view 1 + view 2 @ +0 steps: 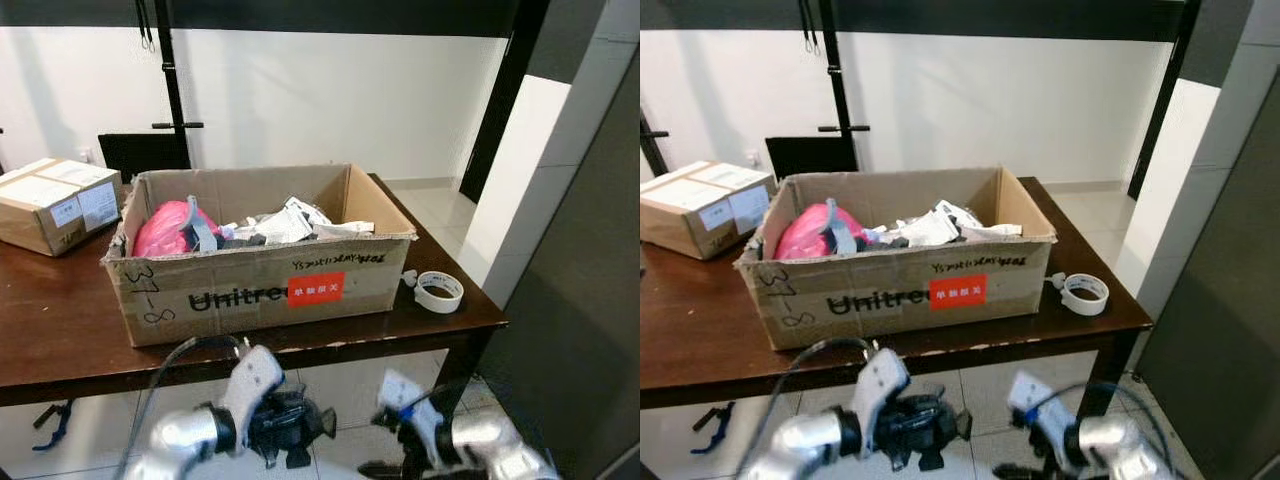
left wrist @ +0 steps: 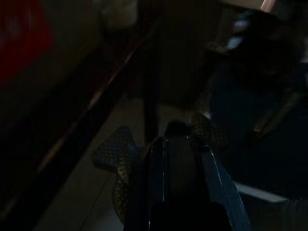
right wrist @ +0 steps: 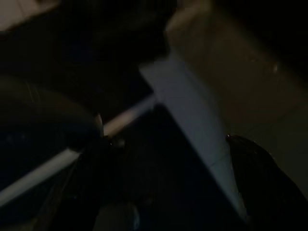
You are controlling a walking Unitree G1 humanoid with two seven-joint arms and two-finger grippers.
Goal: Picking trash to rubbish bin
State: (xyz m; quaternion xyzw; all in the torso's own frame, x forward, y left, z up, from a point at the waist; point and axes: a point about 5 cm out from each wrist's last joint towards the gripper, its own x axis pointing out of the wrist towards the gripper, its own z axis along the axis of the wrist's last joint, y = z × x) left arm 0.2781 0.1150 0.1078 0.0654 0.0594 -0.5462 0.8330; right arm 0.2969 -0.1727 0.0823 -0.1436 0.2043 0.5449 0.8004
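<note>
Trash (image 1: 270,225) fills the box (image 1: 250,285) on the table — well above both low-hanging fingers, whose state I cannot tell.

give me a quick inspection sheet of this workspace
surface: dark wooden table, worn front edge
job's things: open cardboard box holding a pink bag and crumpled paper and wrappers; the box is the rubbish bin
clutter: tape roll near the table's right edge, apart from the box; sealed carton at back left
grippers: left gripper and right gripper held low below the table edge
cables: black cable looping by the left arm
surroundings: white wall, tiled floor, black frame behind the table
</note>
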